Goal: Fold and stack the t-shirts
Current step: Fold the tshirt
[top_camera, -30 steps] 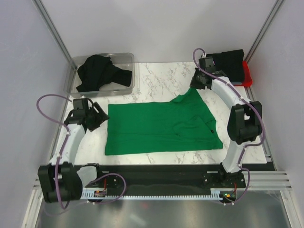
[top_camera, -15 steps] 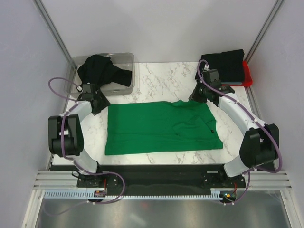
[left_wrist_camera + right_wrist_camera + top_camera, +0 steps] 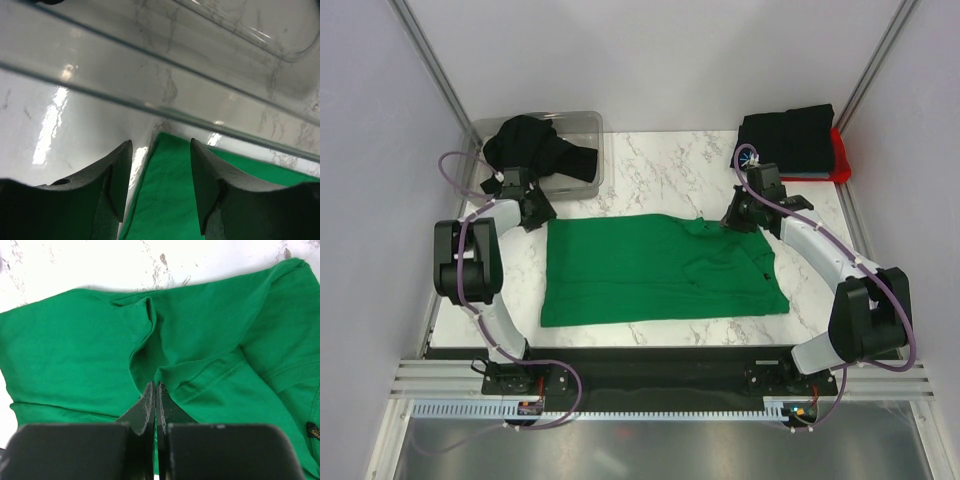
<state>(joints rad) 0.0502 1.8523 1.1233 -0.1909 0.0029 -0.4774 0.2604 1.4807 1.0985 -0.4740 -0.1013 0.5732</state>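
Marble table (image 3: 650, 170) carries the green shirt (image 3: 650, 265), spread flat in its middle, with black shirts (image 3: 525, 145) heaped in the bin (image 3: 585, 125) at far left. Left gripper (image 3: 160, 150) gapes just over the shirt's far-left corner. Right gripper (image 3: 155, 387) is pinched on a fold near the far-right edge.

- The green t-shirt (image 3: 660, 268) is a plain, bright green, with a small dark label (image 3: 313, 430) lettered in gold.
- The crumpled t-shirt (image 3: 525, 148) is plain black; its bin (image 3: 588, 128) is clear.
- The folded t-shirt (image 3: 795, 135) is black, with a small blue-white starburst print (image 3: 748, 157).
- The red t-shirt (image 3: 841, 160) shows a bright red edge.
- The table (image 3: 650, 165) is white marble, veined grey.
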